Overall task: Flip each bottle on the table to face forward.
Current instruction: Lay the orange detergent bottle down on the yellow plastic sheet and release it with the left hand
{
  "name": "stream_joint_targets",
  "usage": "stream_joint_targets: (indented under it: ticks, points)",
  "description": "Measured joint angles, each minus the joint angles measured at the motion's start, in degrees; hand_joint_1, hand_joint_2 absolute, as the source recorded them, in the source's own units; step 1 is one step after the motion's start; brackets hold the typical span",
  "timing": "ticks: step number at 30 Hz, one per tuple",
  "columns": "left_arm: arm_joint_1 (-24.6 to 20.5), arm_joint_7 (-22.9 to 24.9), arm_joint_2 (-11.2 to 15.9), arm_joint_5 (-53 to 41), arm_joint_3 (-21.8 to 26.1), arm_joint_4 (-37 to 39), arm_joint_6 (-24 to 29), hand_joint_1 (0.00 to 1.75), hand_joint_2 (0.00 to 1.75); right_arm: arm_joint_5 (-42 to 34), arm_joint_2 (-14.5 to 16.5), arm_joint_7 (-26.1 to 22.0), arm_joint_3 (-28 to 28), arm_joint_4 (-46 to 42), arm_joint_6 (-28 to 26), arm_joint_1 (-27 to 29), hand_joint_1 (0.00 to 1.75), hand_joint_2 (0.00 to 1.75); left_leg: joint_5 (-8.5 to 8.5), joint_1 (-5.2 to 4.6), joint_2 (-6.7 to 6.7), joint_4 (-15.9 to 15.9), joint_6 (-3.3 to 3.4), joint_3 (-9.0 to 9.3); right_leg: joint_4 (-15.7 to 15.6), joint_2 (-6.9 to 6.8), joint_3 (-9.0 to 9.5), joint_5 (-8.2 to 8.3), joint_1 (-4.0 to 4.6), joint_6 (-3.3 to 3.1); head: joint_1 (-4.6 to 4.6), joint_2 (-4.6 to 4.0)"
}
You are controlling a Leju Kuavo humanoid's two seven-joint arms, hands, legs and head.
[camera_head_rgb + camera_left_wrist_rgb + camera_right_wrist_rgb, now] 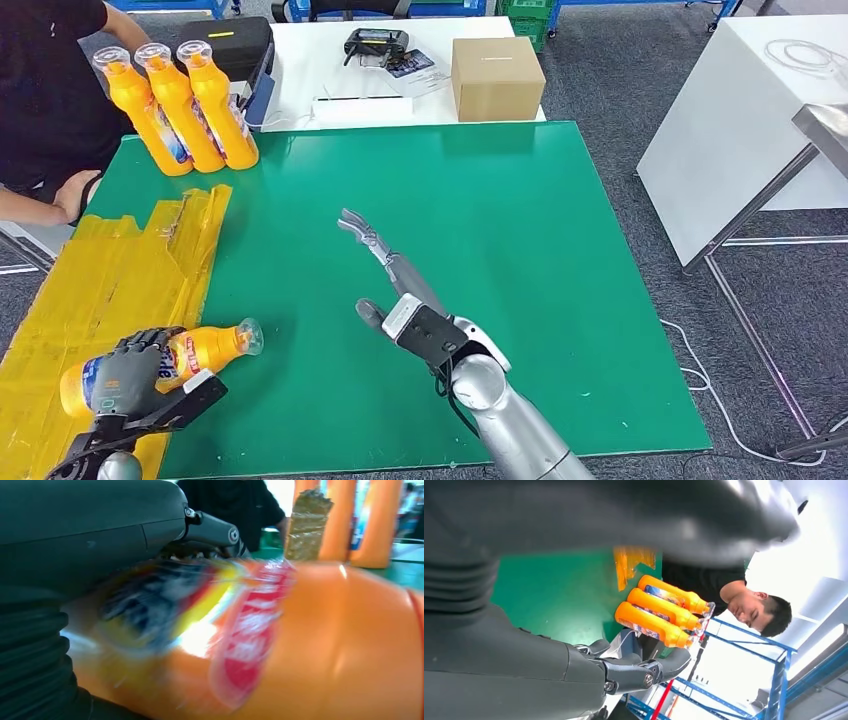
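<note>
Three upright orange bottles [178, 98] far-left | left hand [128, 378] grips lying orange bottle [205, 352] | right hand [395, 285] spread, empty

Robot lab/workshop: green test table [560, 300], blue racks [774, 680], grey carpet [620, 70].

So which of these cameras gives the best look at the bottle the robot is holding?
The head view: it shows the whole held bottle lying sideways in the left hand, cap pointing toward the green table. The left wrist view is too close, a blurred orange body and smeared label. The right wrist view looks toward the three standing bottles instead.
</note>
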Motion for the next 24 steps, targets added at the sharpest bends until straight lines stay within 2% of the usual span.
stream_joint_targets:
  ticks: [2, 11, 17, 21, 24]
  points:
    - [-0.2, -1.4, 1.2, 1.9, -0.9, 1.4, -0.9, 0.0, 0.0, -0.5, 0.0, -0.1, 0.0, 1.7, 0.2, -1.2, 0.0, 1.75, 0.02, 0.0, -0.01, 0.0, -0.02, 0.12, 0.0, -0.01, 0.13, -0.01, 0.01, -0.01, 0.01, 0.0]
    - [-0.3, -1.7, 4.8, 5.7, -3.4, 2.3, -5.3, 0.0, 0.0, -1.2, 0.1, -0.6, 0.2, 6.0, 0.3, -4.1, 0.0, 1.75, 0.11, -0.05, -0.33, 0.0, -0.05, 0.32, 0.0, -0.26, 0.41, 0.0, -0.03, -0.01, 0.02, 0.0]
    - [0.3, -1.4, 4.1, 9.0, -3.8, -0.3, -4.8, 0.0, 0.0, -0.5, 0.1, -0.6, 0.2, 7.2, -0.6, -4.0, 0.0, 1.75, 0.2, 0.03, -0.32, 0.0, -0.13, 0.33, 0.1, -0.25, 0.37, 0.01, 0.0, -0.02, 0.01, 0.0]
    - [1.8, -1.8, 0.8, 13.9, -3.6, -6.1, -4.5, 0.0, 0.0, 3.0, 0.3, -0.6, 0.2, 7.0, -3.3, -3.0, 0.0, 0.0, 0.23, 0.04, -0.32, 0.0, -0.11, 0.1, 0.1, -0.24, 0.15, 0.02, 0.02, -0.01, 0.05, 0.0]
    - [2.8, -3.0, -1.8, 18.9, -3.3, -11.1, -6.1, 0.0, 0.0, 6.5, 0.9, -0.6, 0.1, 5.6, -5.3, -1.5, 0.0, 0.0, 0.22, 0.03, -0.28, 0.1, -0.1, -0.11, 0.1, -0.2, -0.04, 0.05, 0.01, 0.01, 0.05, 0.0]
